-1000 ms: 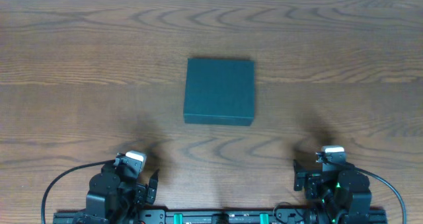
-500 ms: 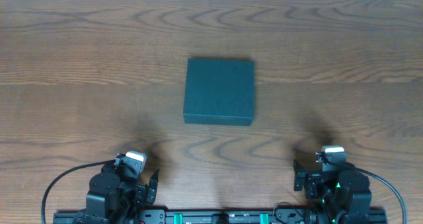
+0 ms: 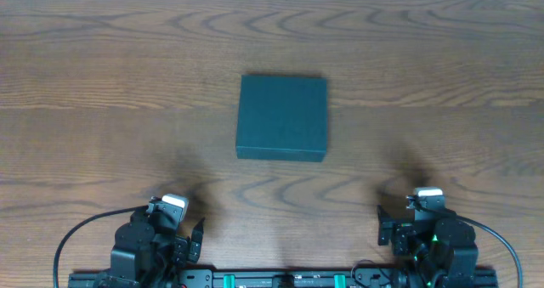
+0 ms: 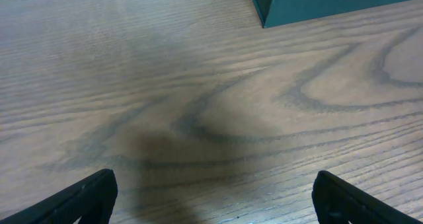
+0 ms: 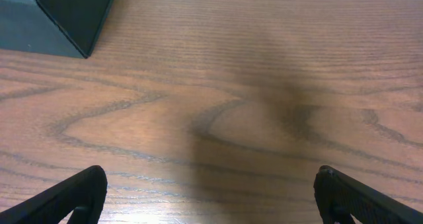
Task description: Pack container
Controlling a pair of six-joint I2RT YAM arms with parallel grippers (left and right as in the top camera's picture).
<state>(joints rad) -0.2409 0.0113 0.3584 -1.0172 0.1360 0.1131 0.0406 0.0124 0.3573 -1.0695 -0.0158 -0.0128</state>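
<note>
The container (image 3: 282, 117) is a dark teal square box lying shut in the middle of the wooden table. Its near corner shows at the top right of the left wrist view (image 4: 330, 2) and at the top left of the right wrist view (image 5: 63, 16). My left gripper (image 4: 213, 196) sits at the near left edge of the table, open, with only bare wood between its black fingertips (image 4: 92, 194). My right gripper (image 5: 210, 196) sits at the near right edge, also open and empty. Both are well short of the container.
The wooden table (image 3: 102, 84) stretches around the box on all sides. The arm bases (image 3: 153, 245) and a mounting rail (image 3: 280, 279) run along the near edge.
</note>
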